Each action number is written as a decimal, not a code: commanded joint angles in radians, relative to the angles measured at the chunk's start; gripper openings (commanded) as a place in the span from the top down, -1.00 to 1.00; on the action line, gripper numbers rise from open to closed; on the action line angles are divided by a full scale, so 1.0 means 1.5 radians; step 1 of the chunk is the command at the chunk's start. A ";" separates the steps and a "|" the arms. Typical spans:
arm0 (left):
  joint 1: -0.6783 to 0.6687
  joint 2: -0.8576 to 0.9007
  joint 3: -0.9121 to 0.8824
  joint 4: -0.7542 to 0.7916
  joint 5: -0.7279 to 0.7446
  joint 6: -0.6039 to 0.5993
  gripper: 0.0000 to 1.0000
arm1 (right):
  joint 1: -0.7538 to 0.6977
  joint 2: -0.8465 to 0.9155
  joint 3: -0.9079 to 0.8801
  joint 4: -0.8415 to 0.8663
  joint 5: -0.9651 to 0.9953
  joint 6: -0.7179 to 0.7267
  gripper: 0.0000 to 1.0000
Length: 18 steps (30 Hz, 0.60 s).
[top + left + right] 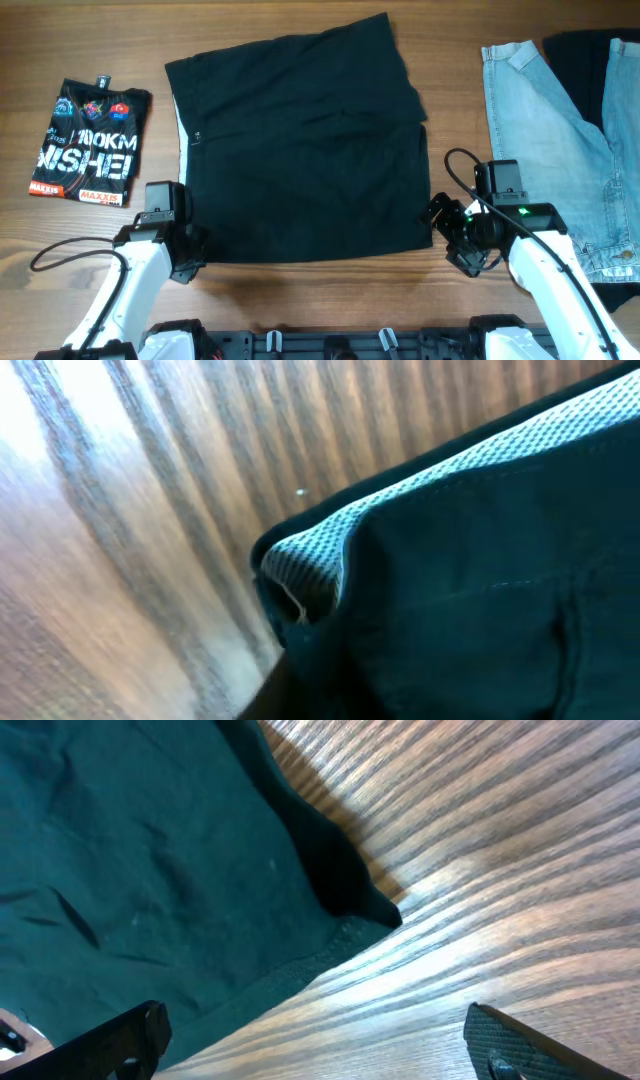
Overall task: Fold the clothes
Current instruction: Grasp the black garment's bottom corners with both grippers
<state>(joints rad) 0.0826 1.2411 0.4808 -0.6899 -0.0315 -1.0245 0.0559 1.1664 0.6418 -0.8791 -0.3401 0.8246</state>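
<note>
The black shorts (300,150) lie spread flat in the middle of the table. Whitish mesh lining shows at their left edge (310,555). My left gripper (190,252) is at their near left corner. In the left wrist view the cloth (480,580) covers the jaws (300,700), and no spread finger shows, so the gripper looks shut on that corner. My right gripper (450,238) is open just off the near right corner. Its fingers (315,1030) are spread over bare wood, and the cloth corner (350,890) lies just ahead of them.
A folded black printed T-shirt (90,145) lies at the left. Light-blue denim (545,150) lies at the right, with another dark garment (580,55) behind it and under it. Bare wood (330,290) runs along the front edge.
</note>
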 commanded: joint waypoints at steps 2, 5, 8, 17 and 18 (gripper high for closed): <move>0.004 0.005 -0.012 -0.017 -0.002 0.002 0.92 | 0.013 0.020 -0.014 0.003 -0.010 -0.008 -0.96; 0.004 0.005 0.026 -0.054 0.007 0.059 0.92 | 0.037 0.056 -0.040 0.022 -0.019 -0.004 -0.95; 0.004 0.005 0.056 -0.092 0.005 0.070 0.92 | 0.038 0.087 -0.054 0.050 -0.023 0.010 -0.94; 0.004 -0.005 0.064 -0.107 0.005 0.070 0.92 | 0.038 0.191 -0.054 0.150 -0.021 0.026 -0.11; 0.004 -0.009 0.064 -0.107 0.005 0.070 0.92 | 0.038 0.205 -0.054 0.155 -0.022 0.026 0.08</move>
<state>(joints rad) 0.0826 1.2442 0.5552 -0.8455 -0.0250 -0.9360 0.1070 1.4109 0.5739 -0.6678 -0.3767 0.8505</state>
